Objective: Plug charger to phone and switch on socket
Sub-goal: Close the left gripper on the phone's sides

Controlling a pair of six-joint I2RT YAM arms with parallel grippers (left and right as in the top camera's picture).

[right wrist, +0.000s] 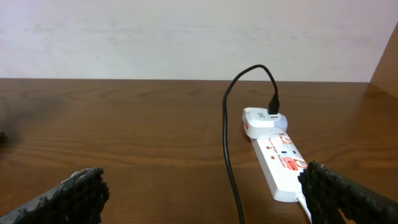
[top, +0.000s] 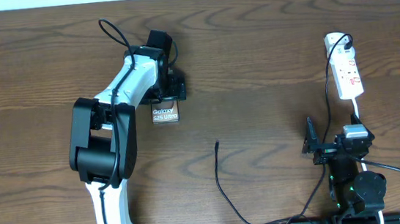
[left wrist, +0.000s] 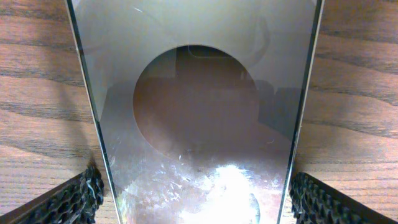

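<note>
Phone: the small flat smartphone with the brownish screen and white "Galaxy" lettering (top: 165, 116) lies flat on the brown wooden tabletop (top: 269, 61), left of centre and towards the far edge.
Left claw: the left claw (left wrist: 196, 198) is spread wide over the phone, one pad just beside each long edge. I see no firm pinch.
Charger: the long thin black cable (top: 218, 173) has its small plug tip lying loose near the middle of the tabletop, well apart from the phone. Its other end sits in a white adapter (right wrist: 264, 119).
Socket: the narrow white power strip with red markings (top: 346, 72) lies by the right edge, far side. Its switch is too small to read.
Right claw: the right claw (right wrist: 208, 193) is spread and empty, near the strip's near end.
Progress: early, I'd judge. The tip is not in the phone and neither claw touches the strip, so both steps are left.
</note>
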